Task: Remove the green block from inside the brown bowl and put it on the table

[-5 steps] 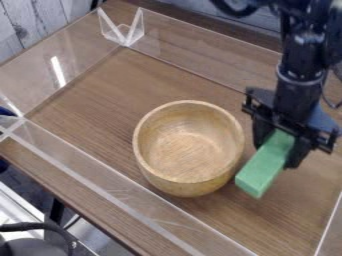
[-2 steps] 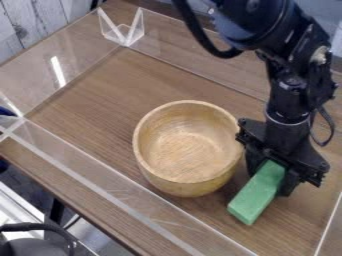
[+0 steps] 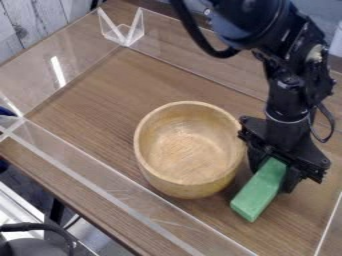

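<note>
On the bench (image 3: 94, 95) one brown bowl (image 3: 191, 148), one green block (image 3: 259, 191) and one robot arm (image 3: 274, 50) with a single tool (image 3: 281, 165) are counted. Low clear walls (image 3: 54, 150) run along the bench edges, and one small clear angled piece (image 3: 123, 28) stands at the far edge.

The bowl sits upright near the middle of the bench; its inside holds nothing. The block is outside the bowl, just beside its right-hand rim, with the upper end between the tool's fingers and the lower end at or just above the bench surface; contact with the bench cannot be confirmed. The tool points straight down and is clamped shut on the block's upper end.

Against the picture from a second ago, the block and tool stand lower and slightly nearer the front edge; against the picture just before this one the difference is slight. The bowl has not moved.

The block's long axis runs from the tool down toward the near edge of the bench, slanted a little to the left in the picture. It is tilted, neither upright nor lying flat, with its broad face turned up toward the camera.
</note>
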`<state>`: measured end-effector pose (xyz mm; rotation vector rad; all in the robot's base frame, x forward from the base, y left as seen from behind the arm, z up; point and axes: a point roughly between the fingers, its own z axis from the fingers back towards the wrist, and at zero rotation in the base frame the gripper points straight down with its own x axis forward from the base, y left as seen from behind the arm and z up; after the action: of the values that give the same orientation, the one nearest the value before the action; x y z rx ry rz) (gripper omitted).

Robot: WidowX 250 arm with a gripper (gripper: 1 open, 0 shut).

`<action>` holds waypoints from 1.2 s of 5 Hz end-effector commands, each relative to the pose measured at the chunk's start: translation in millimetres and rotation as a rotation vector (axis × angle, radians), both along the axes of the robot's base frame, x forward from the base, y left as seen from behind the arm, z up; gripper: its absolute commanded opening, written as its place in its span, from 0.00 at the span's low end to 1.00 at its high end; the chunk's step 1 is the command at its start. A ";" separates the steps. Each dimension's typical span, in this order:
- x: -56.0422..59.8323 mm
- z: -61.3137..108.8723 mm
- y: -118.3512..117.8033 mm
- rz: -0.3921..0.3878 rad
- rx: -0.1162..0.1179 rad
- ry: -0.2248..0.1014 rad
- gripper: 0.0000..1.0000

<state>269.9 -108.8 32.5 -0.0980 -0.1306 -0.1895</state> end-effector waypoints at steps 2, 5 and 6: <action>11.3 2.7 1.8 -0.066 0.010 -0.002 0.00; 18.8 -4.7 13.3 -0.102 0.007 0.039 0.00; 20.4 0.3 12.6 -0.097 -0.006 0.025 1.00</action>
<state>278.9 -98.7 20.4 -0.1051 -0.0491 -0.3000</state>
